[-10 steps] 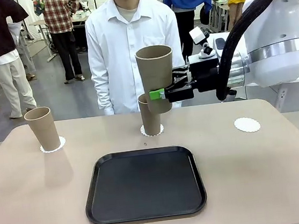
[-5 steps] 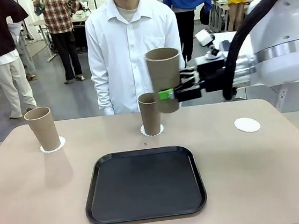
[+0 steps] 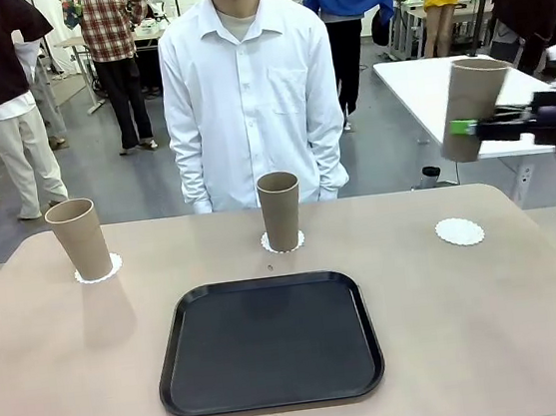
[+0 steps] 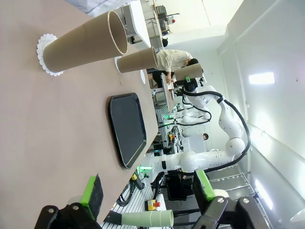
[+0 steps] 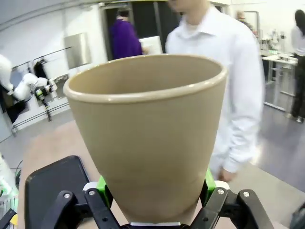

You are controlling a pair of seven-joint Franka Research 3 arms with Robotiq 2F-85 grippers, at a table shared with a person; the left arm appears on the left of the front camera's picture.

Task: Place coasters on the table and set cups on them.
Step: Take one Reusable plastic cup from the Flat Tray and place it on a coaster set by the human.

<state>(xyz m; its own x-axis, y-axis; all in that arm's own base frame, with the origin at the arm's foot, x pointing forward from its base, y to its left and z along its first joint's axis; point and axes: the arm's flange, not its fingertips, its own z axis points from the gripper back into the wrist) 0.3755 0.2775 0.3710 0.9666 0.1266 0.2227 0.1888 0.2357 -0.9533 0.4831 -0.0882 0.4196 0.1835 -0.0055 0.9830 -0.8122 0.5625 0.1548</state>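
Two tan cups stand on white coasters at the far side of the beige table [image 3: 493, 334]: the left cup [image 3: 79, 239] on its coaster [image 3: 97, 271], the middle cup [image 3: 279, 211] on another coaster [image 3: 283, 243]. A third coaster [image 3: 460, 231] lies bare at the far right. High above and slightly right of it hangs the third cup [image 3: 469, 106], with my right gripper [image 3: 465, 128] shut on its lower half. In the right wrist view this cup [image 5: 147, 129] sits upright between the green pads [image 5: 208, 180]. My left gripper [image 4: 147, 191] is open above the table's left side, facing the left cup [image 4: 83, 44].
A black tray [image 3: 269, 341] lies in the middle of the table near the front edge. A person in a white shirt [image 3: 250, 91] stands at the far side behind the middle cup, hands down. A white table [image 3: 424, 81] stands behind the right corner.
My right arm has swung right with the cup, from over the middle cup to above the right coaster. The two standing cups and the person have not moved.
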